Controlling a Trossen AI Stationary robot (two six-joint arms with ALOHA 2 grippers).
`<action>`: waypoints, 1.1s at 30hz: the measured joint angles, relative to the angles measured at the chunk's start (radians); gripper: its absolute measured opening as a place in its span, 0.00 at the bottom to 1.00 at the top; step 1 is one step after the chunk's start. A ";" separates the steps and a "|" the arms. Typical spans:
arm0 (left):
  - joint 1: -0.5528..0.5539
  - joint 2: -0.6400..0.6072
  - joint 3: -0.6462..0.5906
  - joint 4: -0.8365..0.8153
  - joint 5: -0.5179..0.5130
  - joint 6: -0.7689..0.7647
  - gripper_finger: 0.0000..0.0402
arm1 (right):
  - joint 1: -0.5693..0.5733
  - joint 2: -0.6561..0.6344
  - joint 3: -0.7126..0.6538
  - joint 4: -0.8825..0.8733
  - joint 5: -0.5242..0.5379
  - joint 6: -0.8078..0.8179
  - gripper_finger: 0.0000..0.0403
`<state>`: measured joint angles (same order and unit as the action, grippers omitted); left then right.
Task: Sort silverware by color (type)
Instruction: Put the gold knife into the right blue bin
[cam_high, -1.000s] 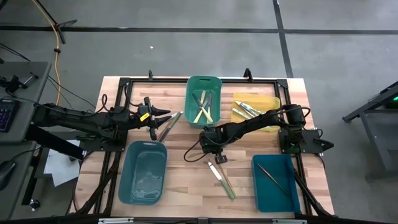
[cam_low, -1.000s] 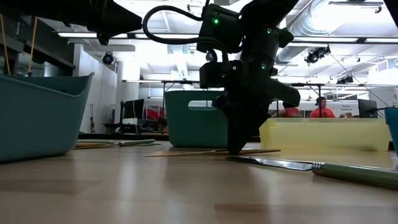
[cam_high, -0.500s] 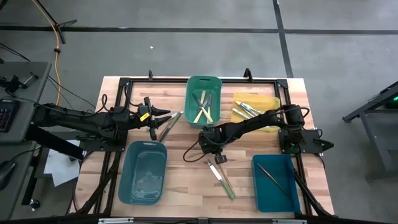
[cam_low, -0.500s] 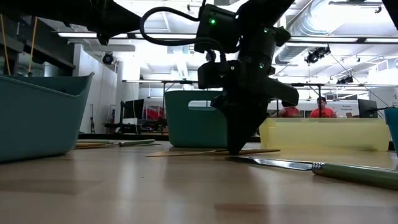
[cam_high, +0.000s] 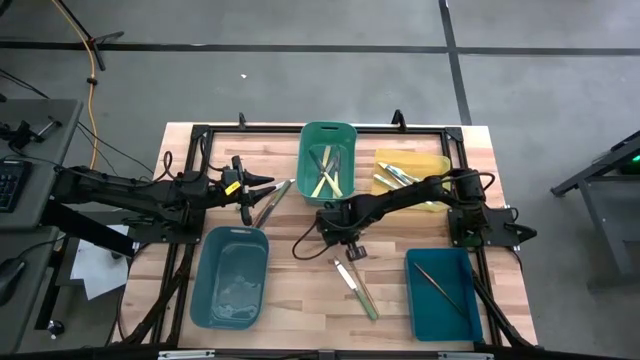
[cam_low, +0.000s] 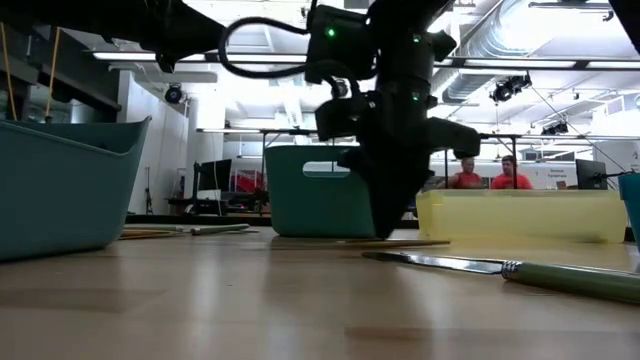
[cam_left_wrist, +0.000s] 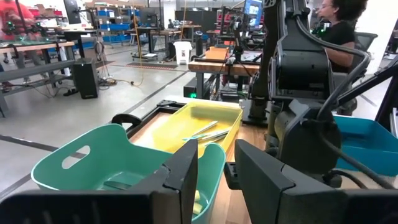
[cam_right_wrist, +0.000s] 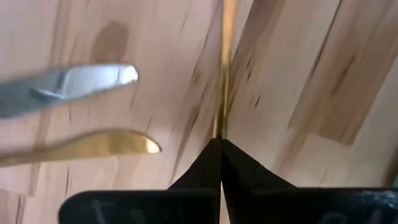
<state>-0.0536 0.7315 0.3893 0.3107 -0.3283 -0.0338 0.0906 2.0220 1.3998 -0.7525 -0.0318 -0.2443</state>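
I see the right gripper (cam_high: 331, 228) has slid a little toward the left arm's side of the table since a second ago, and in the low view its dark body (cam_low: 392, 215) now sits slightly further from the yellow bin (cam_low: 520, 215) than before. Its fingers (cam_right_wrist: 219, 163) are pressed together to a single point, just above the end of a thin gold utensil (cam_right_wrist: 224, 62) that lies flat on the wooden table (cam_high: 290, 295). The rest looks unchanged.

Taking the green bin (cam_high: 327, 160) as my landmark: the right gripper works just in front of it, toward the table's middle. Close beside the thin gold piece, the wrist view shows a silver knife blade (cam_right_wrist: 74, 84) and another gold tip (cam_right_wrist: 99, 144), both on the wood and apart from the fingers. A green-handled knife (cam_high: 357, 289) lies further out from the green bin, well past the gripper. The green bin itself holds several pale-handled pieces (cam_high: 328, 176), the yellow bin just beside it holds a few more (cam_high: 395, 175), and a dark piece (cam_high: 438, 283) lies in the teal bin (cam_high: 445, 318) on the right arm's side.

The left gripper (cam_high: 250, 190) waits beside the green bin, fingers (cam_left_wrist: 180, 180) spread apart and empty, with a couple of utensils (cam_high: 272, 202) on the table just beside it
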 joint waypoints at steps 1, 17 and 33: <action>0.000 0.000 0.000 0.000 0.000 0.000 0.25 | 0.000 0.000 0.002 0.005 0.000 0.000 0.01; 0.000 0.000 0.000 0.000 0.000 0.000 0.25 | 0.001 -0.045 0.006 -0.057 -0.003 0.070 0.00; 0.001 0.000 0.000 0.000 0.000 0.000 0.25 | 0.002 -0.005 0.006 -0.103 0.044 0.188 0.36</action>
<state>-0.0528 0.7315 0.3895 0.3107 -0.3283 -0.0334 0.0921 2.0171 1.4063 -0.8555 0.0124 -0.0567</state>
